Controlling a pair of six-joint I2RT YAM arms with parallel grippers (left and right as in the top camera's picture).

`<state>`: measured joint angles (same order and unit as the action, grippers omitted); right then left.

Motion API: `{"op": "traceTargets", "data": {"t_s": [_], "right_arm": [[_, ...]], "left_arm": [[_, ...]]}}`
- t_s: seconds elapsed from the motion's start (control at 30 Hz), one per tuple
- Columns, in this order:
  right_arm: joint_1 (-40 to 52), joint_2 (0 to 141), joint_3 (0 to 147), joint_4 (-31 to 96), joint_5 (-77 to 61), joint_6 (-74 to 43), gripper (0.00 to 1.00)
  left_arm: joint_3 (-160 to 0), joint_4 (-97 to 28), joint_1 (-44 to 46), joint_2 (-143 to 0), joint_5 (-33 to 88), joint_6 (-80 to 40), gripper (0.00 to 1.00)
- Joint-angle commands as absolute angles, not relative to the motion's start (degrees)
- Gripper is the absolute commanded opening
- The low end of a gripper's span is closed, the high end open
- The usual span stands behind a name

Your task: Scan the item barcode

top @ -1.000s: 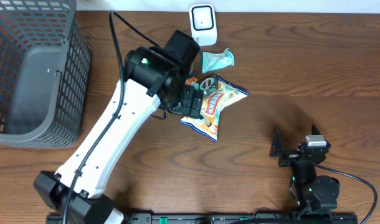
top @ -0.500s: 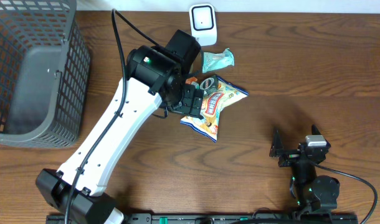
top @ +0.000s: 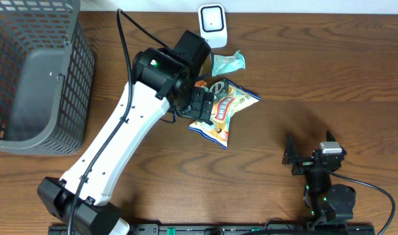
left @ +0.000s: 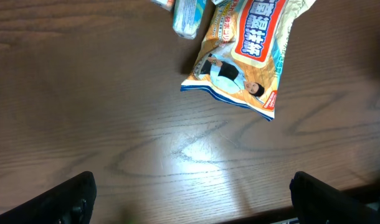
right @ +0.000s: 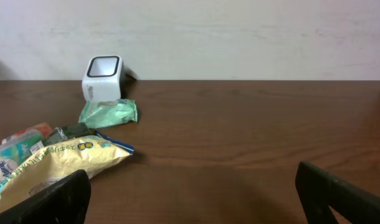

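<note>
- The snack bag (top: 228,108) is found lying flat on the counter (top: 316,78), near the scanner (top: 213,25), on its robot-facing side.
- A green packet (top: 227,62) is seen between the scanner and the bag.
- The left pincer (left: 191,199) is held released above the counter, near the bag; nothing is grasped.
- The right pincer (right: 196,199) is released and empty, well apart from the scanner.
</note>
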<state>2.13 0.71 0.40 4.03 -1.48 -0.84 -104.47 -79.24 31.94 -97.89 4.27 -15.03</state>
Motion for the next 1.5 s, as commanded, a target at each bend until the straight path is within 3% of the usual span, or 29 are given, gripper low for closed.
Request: {"op": "traceTargets", "data": {"t_s": [0.0, 1.03, 1.47], "right_arm": [[2.3, 0.4, 0.3, 4.3, -1.2, -1.4, 0.99], [2.3, 0.4, 0.3, 4.3, -1.2, -1.4, 0.99], [2.3, 0.4, 0.3, 4.3, -1.2, -1.4, 0.99]], "left_arm": [[-104.1, -79.2, 32.0, -98.3, 3.4, -15.3, 0.98], [-99.9, -67.6, 31.7, -100.9, 3.3, -19.4, 0.98], [-99.9, -70.5, 24.3, -100.8, 2.1, -22.8, 0.98]]}}
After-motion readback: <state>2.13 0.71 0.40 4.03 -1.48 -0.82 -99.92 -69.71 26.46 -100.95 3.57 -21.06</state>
